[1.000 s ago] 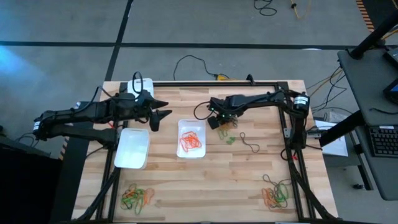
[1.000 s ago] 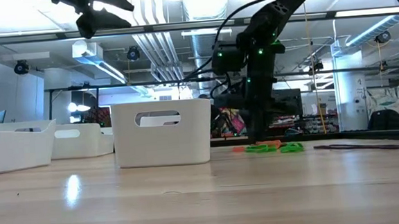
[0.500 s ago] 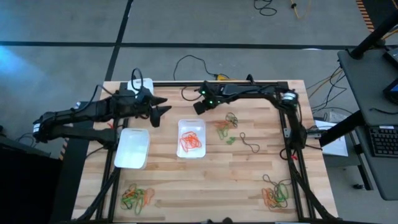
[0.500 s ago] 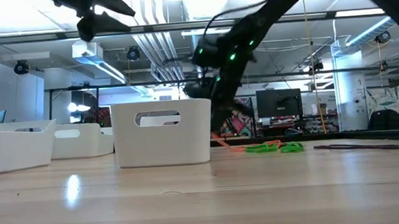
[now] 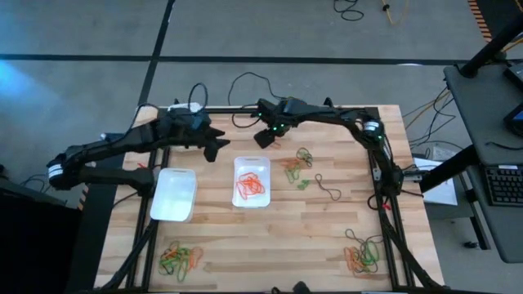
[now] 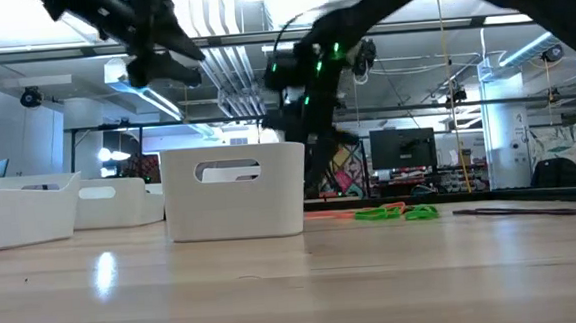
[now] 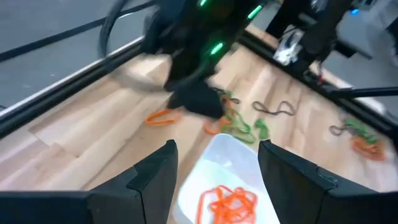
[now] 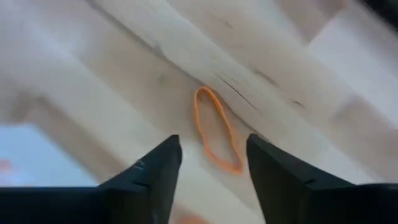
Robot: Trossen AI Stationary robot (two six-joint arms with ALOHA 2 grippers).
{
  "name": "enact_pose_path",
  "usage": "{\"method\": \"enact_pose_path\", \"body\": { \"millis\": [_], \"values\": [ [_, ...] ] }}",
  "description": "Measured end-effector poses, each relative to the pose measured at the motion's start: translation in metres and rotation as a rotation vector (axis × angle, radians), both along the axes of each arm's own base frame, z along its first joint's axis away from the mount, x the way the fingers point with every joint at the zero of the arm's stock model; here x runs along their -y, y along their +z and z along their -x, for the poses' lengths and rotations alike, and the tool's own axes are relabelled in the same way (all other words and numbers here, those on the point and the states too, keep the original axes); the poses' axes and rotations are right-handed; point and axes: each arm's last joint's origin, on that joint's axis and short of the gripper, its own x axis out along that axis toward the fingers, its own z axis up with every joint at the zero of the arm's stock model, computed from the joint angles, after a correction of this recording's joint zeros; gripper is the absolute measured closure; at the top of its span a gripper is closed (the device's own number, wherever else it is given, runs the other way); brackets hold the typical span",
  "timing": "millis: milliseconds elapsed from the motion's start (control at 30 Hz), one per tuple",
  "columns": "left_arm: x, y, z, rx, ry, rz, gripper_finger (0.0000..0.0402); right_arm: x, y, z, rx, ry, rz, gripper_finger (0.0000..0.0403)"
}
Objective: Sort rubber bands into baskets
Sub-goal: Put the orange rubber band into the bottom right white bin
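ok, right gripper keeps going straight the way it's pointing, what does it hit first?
Probably the lone orange rubber band lying on the bare table, just short of the middle basket. The right gripper is open over it; depth is unclear.

Two baskets (image 5: 172, 195) (image 5: 251, 181) side by side mid-table, rubber bands (image 5: 249, 187) in the right one, more bands (image 5: 297, 170) right of it.

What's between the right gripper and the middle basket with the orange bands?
One loose orange rubber band on bare wood, seen just past the open right gripper in the right wrist view. The left wrist view shows it short of the basket.
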Motion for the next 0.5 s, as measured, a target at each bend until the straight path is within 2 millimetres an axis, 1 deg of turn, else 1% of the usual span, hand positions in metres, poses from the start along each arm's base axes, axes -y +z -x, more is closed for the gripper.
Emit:
{"method": "enact_pose_path", "body": {
  "millis": [67,133,233,333,400,500],
  "values": [
    [-0.007,-0.006,-0.007,-0.017,-0.007,-0.011,0.0194,-0.002,0.017,0.012,-0.029,-0.001,0.008,0.0205],
    [-0.014,-0.012,-0.015,-0.03,-0.05,-0.009,0.0194,-0.006,0.03,0.024,-0.05,-0.01,0.032,0.0191],
    [-0.024,-0.024,-0.029,-0.037,-0.176,-0.036,0.0194,-0.015,0.054,0.043,-0.039,-0.032,0.084,0.0178],
    [-0.029,-0.03,-0.043,0.006,-0.314,-0.112,0.0194,-0.031,0.079,0.062,0.01,-0.057,0.123,0.0171],
    [-0.034,-0.034,-0.052,0.016,-0.341,-0.158,0.0194,-0.045,0.091,0.073,0.031,-0.069,0.153,0.0169],
    [-0.047,-0.041,-0.068,-0.03,-0.366,-0.202,0.0194,-0.066,0.107,0.09,0.067,-0.091,0.204,0.0167]
  ]
}}
